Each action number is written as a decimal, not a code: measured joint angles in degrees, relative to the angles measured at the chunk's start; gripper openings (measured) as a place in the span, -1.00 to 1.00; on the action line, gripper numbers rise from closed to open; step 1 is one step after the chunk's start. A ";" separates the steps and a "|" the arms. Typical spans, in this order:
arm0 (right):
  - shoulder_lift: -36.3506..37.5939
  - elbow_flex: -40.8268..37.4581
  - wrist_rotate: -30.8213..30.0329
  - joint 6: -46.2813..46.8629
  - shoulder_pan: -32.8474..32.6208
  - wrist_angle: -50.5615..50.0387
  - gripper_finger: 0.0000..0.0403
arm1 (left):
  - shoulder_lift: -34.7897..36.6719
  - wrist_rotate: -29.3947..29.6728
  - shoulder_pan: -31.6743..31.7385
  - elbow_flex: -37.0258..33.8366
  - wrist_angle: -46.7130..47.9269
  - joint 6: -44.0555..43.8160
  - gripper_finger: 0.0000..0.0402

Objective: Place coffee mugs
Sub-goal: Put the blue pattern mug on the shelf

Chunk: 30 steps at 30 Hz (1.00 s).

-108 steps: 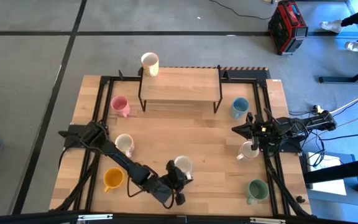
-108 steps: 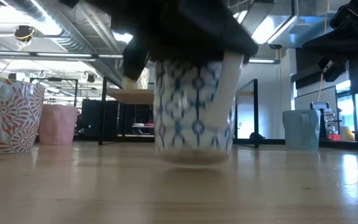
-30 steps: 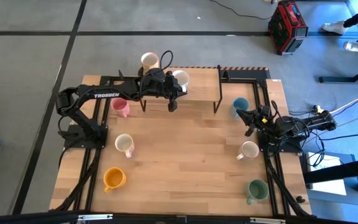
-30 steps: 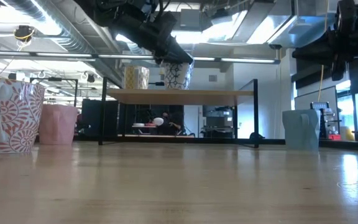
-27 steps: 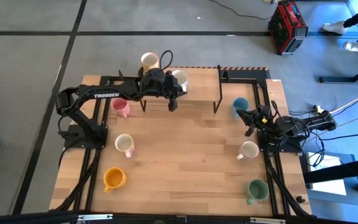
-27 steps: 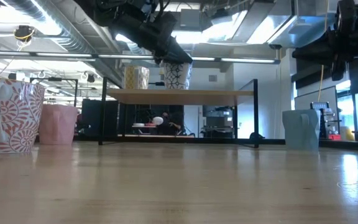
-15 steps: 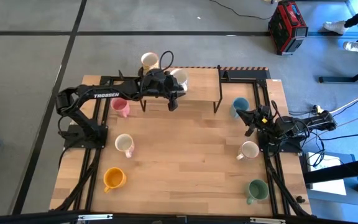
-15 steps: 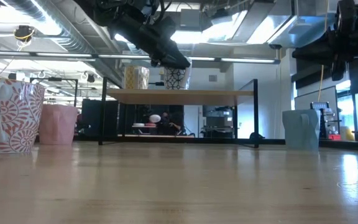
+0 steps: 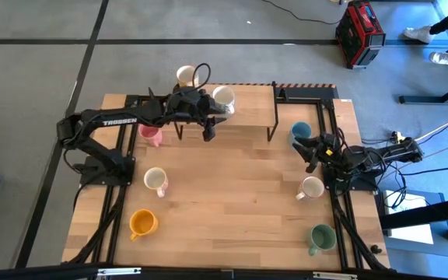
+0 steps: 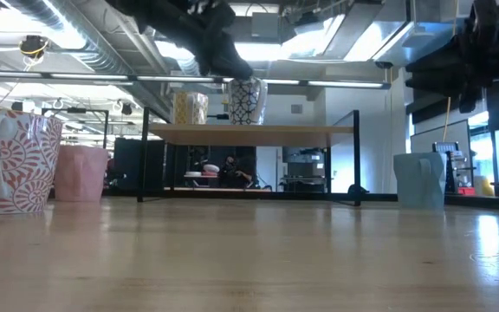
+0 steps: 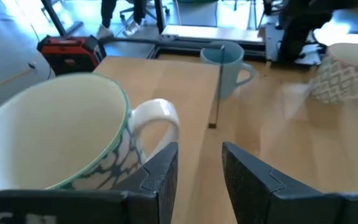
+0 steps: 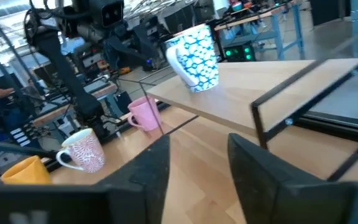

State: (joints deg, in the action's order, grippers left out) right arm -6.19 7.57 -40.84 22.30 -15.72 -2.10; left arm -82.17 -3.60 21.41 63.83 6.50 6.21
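patterned mug (image 9: 223, 98) upright on raised shelf (image 9: 247, 105), mouth up, handle side unclear | left gripper (image 9: 206, 117) at its 7 o'clock in the high view, jaws released, nothing held, nearer arm | right gripper (image 9: 308, 149) jaws apart, empty, beside blue mug (image 9: 299, 132) at table's 3 o'clock

The only word that can be read is "TROSSEN". It is in white letters on the side of the left arm (image 9: 119, 121), seen in the high view. No words or numbers can be read on the mugs, on the table, or on the red box on the floor. Anything written in the room behind the table is too small to read.
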 joint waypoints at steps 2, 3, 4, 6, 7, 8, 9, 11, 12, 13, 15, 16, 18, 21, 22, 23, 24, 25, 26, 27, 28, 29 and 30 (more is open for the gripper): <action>-1.86 0.01 1.06 -0.08 -0.01 3.27 -0.15 | 1.93 -0.01 -0.65 -0.02 2.04 -0.46 -0.41; -3.32 0.18 1.27 -0.04 0.01 5.08 -0.13 | 2.98 -0.03 -1.02 -0.02 2.30 -0.92 -0.41; -5.06 0.66 1.29 -0.08 -0.01 5.96 -0.13 | 3.97 -0.02 -1.42 -0.02 2.38 -1.40 -0.41; -9.18 2.70 1.38 -0.23 -0.01 6.17 -0.13 | 6.09 -0.01 -2.13 -0.02 2.94 -2.44 -0.41; -11.53 4.13 1.40 -0.77 0.01 6.24 -0.13 | 7.18 0.04 -2.41 -0.02 3.46 -3.26 -0.41; -13.92 5.66 1.39 -2.09 0.01 6.34 -0.13 | 8.23 0.26 -2.64 -0.02 3.46 -4.25 -0.41; -16.44 7.26 1.31 -3.57 0.01 6.42 -0.14 | 9.32 0.75 -2.89 -0.02 3.47 -5.27 -0.41; -21.43 10.66 0.67 -6.30 0.09 6.12 -0.14 | 11.67 1.73 -3.22 -0.02 4.58 -7.36 -0.41; -23.98 12.43 0.66 -7.75 0.47 6.11 -0.14 | 12.70 2.36 -3.22 -0.02 4.94 -8.20 -0.41; -26.49 14.21 1.38 -8.59 1.15 5.97 -0.14 | 13.75 3.20 -3.26 -0.02 5.15 -9.44 -0.41; -31.22 17.62 4.47 -9.27 3.32 4.56 -0.14 | 16.09 4.24 -3.20 -0.02 6.61 -11.61 -0.41; -33.54 19.15 6.74 -9.33 4.78 3.92 -0.14 | 17.23 4.55 -3.17 -0.02 7.23 -11.92 -0.41; -38.17 22.25 12.21 -9.60 8.37 2.70 -0.14 | 19.65 5.35 -3.17 -0.02 9.37 -12.05 -0.41; -44.40 26.89 20.77 -10.27 15.82 1.33 -0.14 | 22.93 7.19 -3.17 -0.02 11.84 -12.08 -0.41; -46.29 28.34 23.41 -10.40 18.60 1.44 -0.14 | 24.12 7.37 -3.17 -0.02 12.68 -12.08 -0.41; -48.31 29.94 26.17 -10.71 21.52 1.79 -0.14 | 25.19 7.39 -3.17 -0.02 13.43 -12.08 -0.41; -50.26 31.53 29.01 -11.08 24.26 2.07 -0.14 | 26.18 7.38 -3.17 -0.02 13.65 -12.08 -0.41; -52.29 33.14 31.93 -12.02 27.05 2.22 -0.14 | 27.29 7.37 -3.17 -0.02 14.21 -12.08 -0.41; -54.46 34.80 34.97 -12.86 29.67 2.20 -0.14 | 28.34 7.37 -3.17 -0.02 15.08 -11.95 -0.41; -56.59 36.33 38.19 -14.14 31.97 2.25 -0.14 | 29.26 7.39 -3.17 -0.02 15.59 -11.39 -0.41; -58.68 37.63 41.33 -15.55 34.10 2.40 -0.14 | 30.01 7.37 -3.17 -0.02 15.79 -10.46 -0.41; -60.78 38.71 44.08 -16.82 35.92 2.42 -0.15 | 30.63 7.37 -3.17 -0.02 16.02 -9.52 -0.41; -62.92 39.61 46.90 -17.70 37.55 2.46 -0.15 | 31.20 7.37 -3.17 -0.02 16.47 -8.74 -0.41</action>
State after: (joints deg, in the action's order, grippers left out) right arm -69.11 47.18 6.06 4.60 21.84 0.36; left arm -50.96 3.77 18.24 63.81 22.97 -2.54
